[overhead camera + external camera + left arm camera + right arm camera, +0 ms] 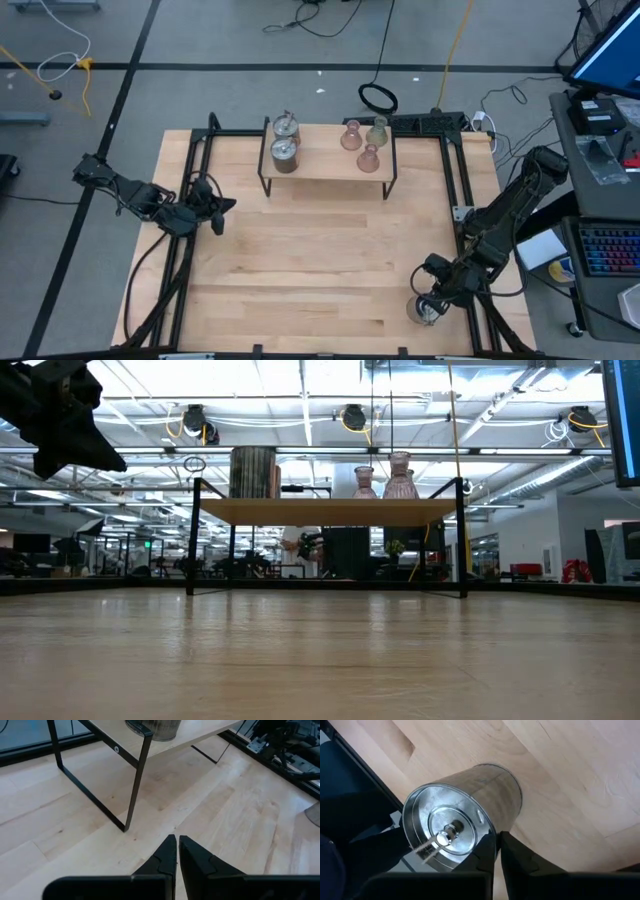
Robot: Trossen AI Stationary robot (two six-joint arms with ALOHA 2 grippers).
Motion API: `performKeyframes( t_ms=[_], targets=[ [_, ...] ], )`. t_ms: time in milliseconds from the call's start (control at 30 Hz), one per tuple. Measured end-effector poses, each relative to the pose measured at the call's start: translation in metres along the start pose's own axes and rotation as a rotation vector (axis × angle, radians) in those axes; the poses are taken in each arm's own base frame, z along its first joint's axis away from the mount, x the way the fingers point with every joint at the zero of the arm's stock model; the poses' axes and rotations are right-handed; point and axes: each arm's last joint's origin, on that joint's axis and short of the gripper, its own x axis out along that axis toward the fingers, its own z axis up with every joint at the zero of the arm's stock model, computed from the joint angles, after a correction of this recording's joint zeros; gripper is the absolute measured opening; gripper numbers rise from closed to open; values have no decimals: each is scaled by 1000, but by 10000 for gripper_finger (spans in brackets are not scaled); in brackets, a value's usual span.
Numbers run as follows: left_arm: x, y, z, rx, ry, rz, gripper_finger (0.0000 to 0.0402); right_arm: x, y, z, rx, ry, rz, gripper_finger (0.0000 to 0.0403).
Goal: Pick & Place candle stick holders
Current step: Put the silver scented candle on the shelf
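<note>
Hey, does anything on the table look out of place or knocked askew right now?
Yes. One metal holder sits alone at the table's near right corner, by the shut right gripper, apart from the holders on the small shelf. In the right wrist view it looks tilted.

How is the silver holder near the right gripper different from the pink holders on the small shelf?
The silver holder is a wide metal cylinder; the pink holders are glassy with narrow necks. The silver holder sits low on the table at the right gripper; the pink holders stand on the raised shelf. All stand upright.
</note>
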Motion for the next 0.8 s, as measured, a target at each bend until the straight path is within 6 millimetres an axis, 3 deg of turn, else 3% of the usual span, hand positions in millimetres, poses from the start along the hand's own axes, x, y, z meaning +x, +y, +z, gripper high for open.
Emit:
performKeyframes(
  t_ms=[333,800],
  targets=[
    [0,0,0,9,0,0,21,0,4,15,-19,-46,27,2],
    [0,0,0,14,0,1,21,-8,14,50,-103,-199,158,1]
  ],
)
